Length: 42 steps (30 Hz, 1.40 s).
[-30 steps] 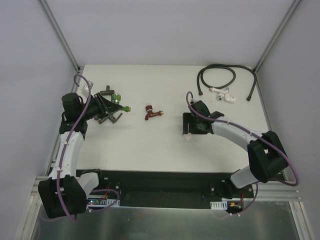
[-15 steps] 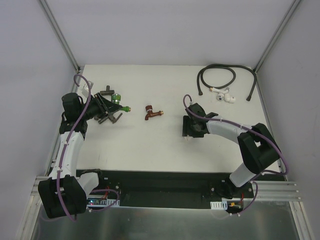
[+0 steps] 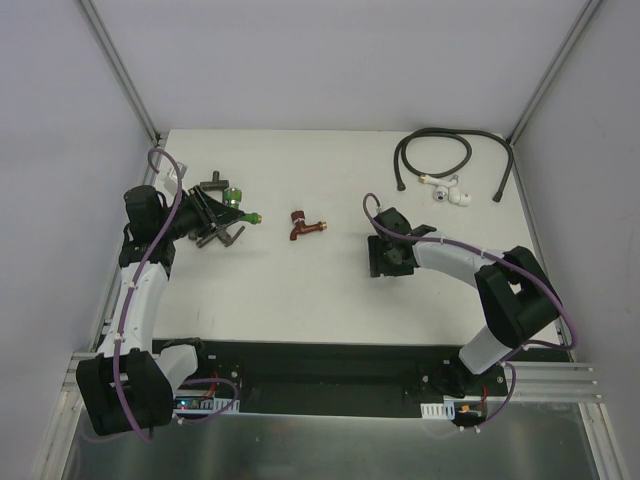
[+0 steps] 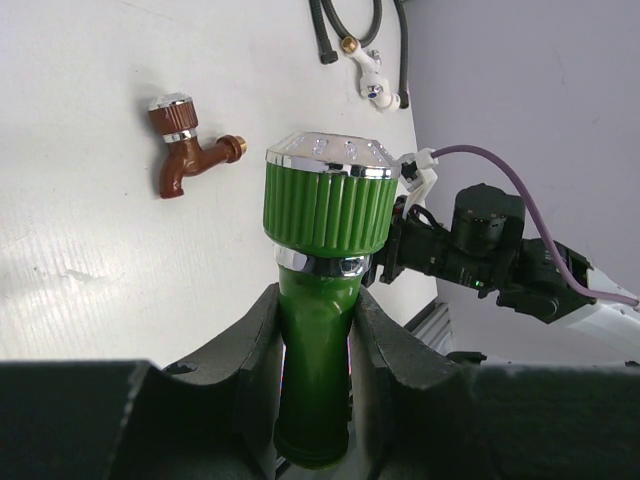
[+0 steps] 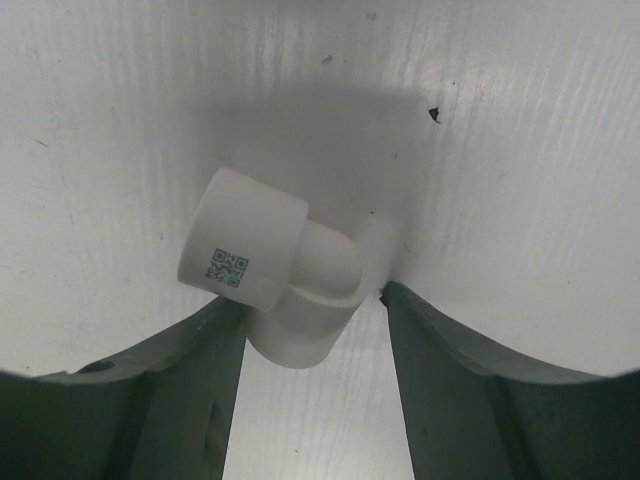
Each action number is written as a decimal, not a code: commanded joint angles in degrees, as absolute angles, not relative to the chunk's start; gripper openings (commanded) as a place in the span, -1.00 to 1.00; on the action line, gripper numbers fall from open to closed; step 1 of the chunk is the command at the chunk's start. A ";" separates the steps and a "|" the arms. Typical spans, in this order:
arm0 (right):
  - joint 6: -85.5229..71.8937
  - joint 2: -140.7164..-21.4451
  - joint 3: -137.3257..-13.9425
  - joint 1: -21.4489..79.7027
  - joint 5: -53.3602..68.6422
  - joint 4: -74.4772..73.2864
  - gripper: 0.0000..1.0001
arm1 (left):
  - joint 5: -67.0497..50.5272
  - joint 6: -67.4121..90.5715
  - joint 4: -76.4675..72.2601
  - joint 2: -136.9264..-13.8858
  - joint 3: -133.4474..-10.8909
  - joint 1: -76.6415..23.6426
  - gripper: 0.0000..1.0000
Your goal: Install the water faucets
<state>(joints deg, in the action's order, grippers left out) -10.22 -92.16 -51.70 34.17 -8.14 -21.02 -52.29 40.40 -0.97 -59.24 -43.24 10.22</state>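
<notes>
My left gripper [image 3: 226, 212] [image 4: 315, 300] is shut on the green water faucet [image 3: 240, 208] [image 4: 325, 200], pinching its green stem just below the ribbed knob with the silver cap. The dark red water faucet [image 3: 305, 225] [image 4: 185, 150] lies by itself on the white table, between the two arms. My right gripper [image 3: 385, 262] [image 5: 312, 300] points down at the table, part open around a small white elbow fitting [image 5: 260, 255]. The fingers have not yet closed on the fitting. The gripper hides the fitting in the top view.
A black hose [image 3: 430, 150] [image 4: 345, 25] and a separate white valve lie at the far right corner. The table [image 3: 300, 290] ends in grey walls on three sides. The right arm [image 4: 480, 250] shows behind the green faucet.
The right gripper has settled lower over the white elbow fitting and its jaws have narrowed around it. The right arm's elbow has swung left. The left arm and both faucets have not moved.
</notes>
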 commanded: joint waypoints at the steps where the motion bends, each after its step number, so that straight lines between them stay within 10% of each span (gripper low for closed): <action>1: -7.65 -91.40 -52.47 34.37 -10.81 -23.56 0.21 | -54.23 39.20 -2.64 -59.33 -45.18 10.72 -1.00; 10: -6.68 -93.25 -51.59 34.37 -10.02 -18.90 0.08 | -54.23 39.11 -2.64 -59.50 -45.18 10.72 -1.00; 23: -0.36 -83.59 -51.85 35.86 -11.34 -19.07 -0.97 | -52.74 38.14 -2.81 -58.10 -44.21 8.44 -1.00; 42: 2.99 -65.32 -42.39 48.16 -11.16 5.16 -0.97 | -15.93 60.63 -31.89 -46.76 -23.22 -25.03 -1.00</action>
<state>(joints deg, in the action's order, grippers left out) 3.62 -70.22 -47.33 46.28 -9.93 -5.61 -26.52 53.65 -17.54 -48.51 -26.55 -19.05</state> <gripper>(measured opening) 0.376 0.252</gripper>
